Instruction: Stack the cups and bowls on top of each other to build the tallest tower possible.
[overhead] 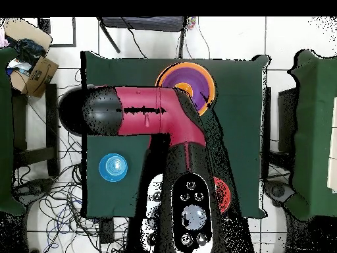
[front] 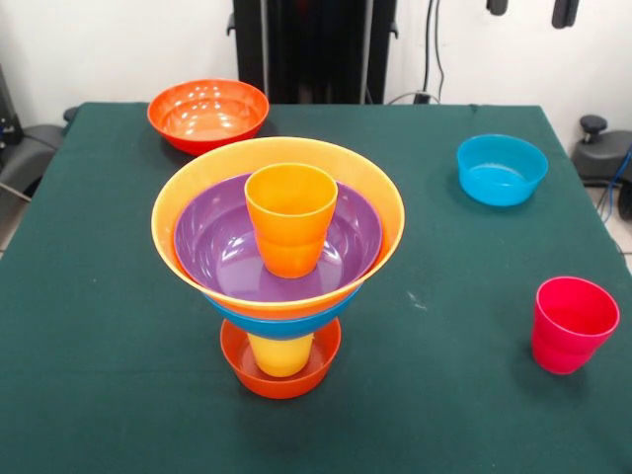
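Your claw (front: 531, 8) shows only as two dark tips at the top edge, right of centre, so you cannot tell whether it is spread. On the counter (front: 118, 326), the tower (front: 279, 259) stands near the middle: small red-orange bowl, yellow cup, blue, light orange and purple bowls, orange cup on top. The teal-blue bowl (front: 502, 169) and pinkish red cup (front: 573, 324) sit right, the medium red-orange bowl (front: 207, 114) far left.

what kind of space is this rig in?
Likely a robotics lab: green-clothed table holding plastic bowls and cups, loose cables across a tiled floor, cardboard box beside it.
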You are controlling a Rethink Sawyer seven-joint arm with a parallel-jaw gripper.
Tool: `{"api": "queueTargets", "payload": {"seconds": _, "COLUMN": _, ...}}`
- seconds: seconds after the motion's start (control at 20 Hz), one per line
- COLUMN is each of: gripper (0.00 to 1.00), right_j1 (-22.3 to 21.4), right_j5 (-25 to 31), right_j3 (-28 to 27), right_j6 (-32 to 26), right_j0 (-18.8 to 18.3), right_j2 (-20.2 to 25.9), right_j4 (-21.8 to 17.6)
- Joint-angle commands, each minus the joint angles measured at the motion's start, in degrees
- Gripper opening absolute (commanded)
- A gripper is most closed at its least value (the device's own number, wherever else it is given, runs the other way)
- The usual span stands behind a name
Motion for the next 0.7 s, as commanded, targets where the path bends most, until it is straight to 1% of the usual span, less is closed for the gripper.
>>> {"api": "queueTargets", "payload": {"seconds": 0.05, "gripper": 1.00, "right_j1": 4.21, "right_j5": -4.71, "right_j3": 9.98, "right_j6": 2.21, "right_j0": -0.18, "right_j2": -0.68, "right_j4": -1.93}}
{"api": "queueTargets", "payload": {"seconds": 0.35, "gripper": 1.00, "right_j1": 3.72, "right_j5": -7.67, "right_j3": 14.29, "right_j6": 1.40, "right_j0": -0.66, "right_j2": -0.25, "right_j4": -1.01}}
{"api": "queueTargets", "payload": {"seconds": 0.55, "gripper": 1.00, "right_j1": 2.59, "right_j5": -9.24, "right_j3": 18.04, "right_j6": 2.47, "right_j0": -0.13, "right_j2": -0.29, "right_j4": 0.19}}
{"api": "queueTargets", "payload": {"seconds": 0.7, "gripper": 1.00, "right_j1": 2.45, "right_j5": -11.77, "right_j3": 21.12, "right_j6": 4.12, "right_j0": 0.53, "right_j2": -0.48, "right_j4": 1.14}}
